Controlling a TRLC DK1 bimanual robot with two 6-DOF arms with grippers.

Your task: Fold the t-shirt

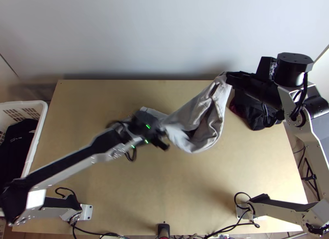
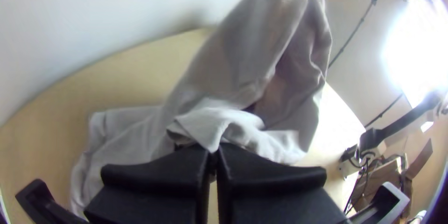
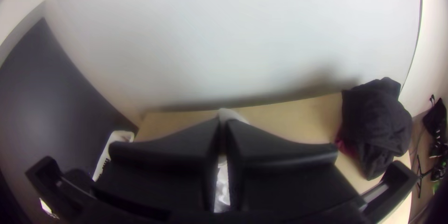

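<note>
Matt grey cloth (image 1: 191, 113), softly creased, hangs from the matt black right gripper (image 1: 228, 76) above a smooth, light wooden desk (image 1: 185, 189).

It looks like a robotics lab or workshop: a left arm (image 1: 74, 167) and a right arm (image 1: 309, 136) have bases fixed at the lower left and lower right of a wooden table (image 1: 164, 189) in the top view, with cables (image 1: 96, 232) along its bottom edge. A plain pale wall (image 1: 164, 33) spans the top, and a bright light (image 2: 415, 51) glares at the left wrist view's upper right.
</note>
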